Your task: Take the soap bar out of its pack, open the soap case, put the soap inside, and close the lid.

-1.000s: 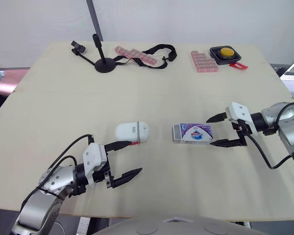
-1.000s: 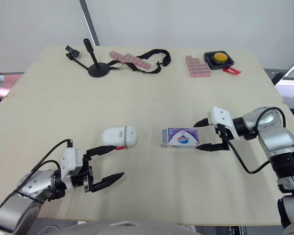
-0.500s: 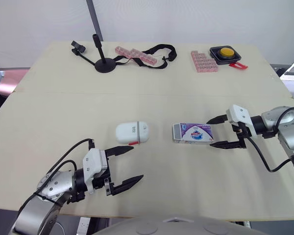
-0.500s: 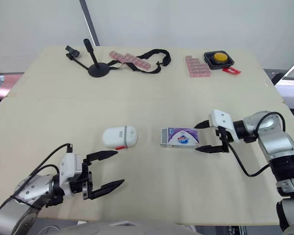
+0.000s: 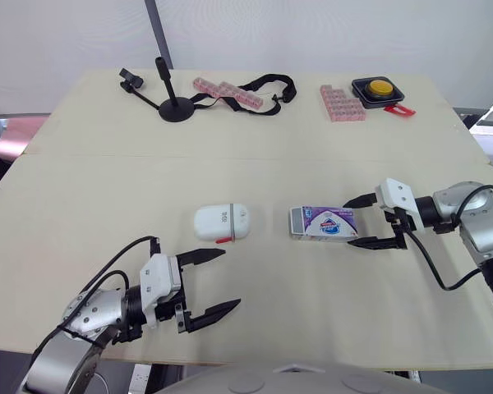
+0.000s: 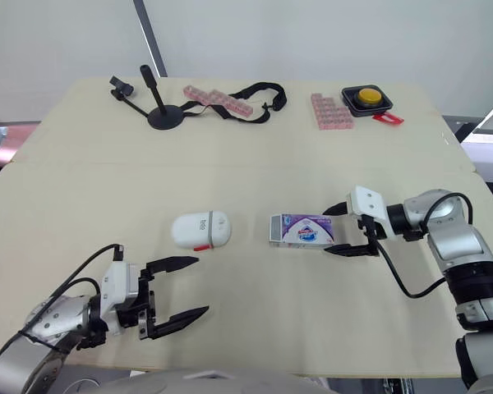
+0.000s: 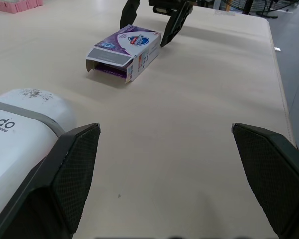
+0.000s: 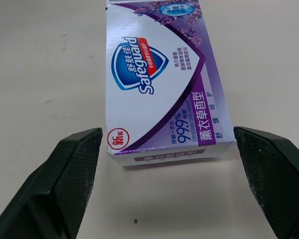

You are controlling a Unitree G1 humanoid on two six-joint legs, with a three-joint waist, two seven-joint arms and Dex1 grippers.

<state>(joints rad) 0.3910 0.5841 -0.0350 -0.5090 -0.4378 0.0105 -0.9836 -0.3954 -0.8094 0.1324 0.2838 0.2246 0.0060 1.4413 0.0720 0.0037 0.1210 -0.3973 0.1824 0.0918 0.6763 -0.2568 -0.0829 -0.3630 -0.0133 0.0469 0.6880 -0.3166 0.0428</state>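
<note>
Right tool just beside soap pack

Soap pack: "Safeguard", "99.9%"; soap case: "bdo"

Purple soap pack near closed white case

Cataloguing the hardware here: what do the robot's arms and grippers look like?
Left arm and right arm are silver-grey with rounded joints and black cables looping alongside. The left gripper and right gripper each have a white boxy housing and two black tapered jaws with textured inner faces.
</note>
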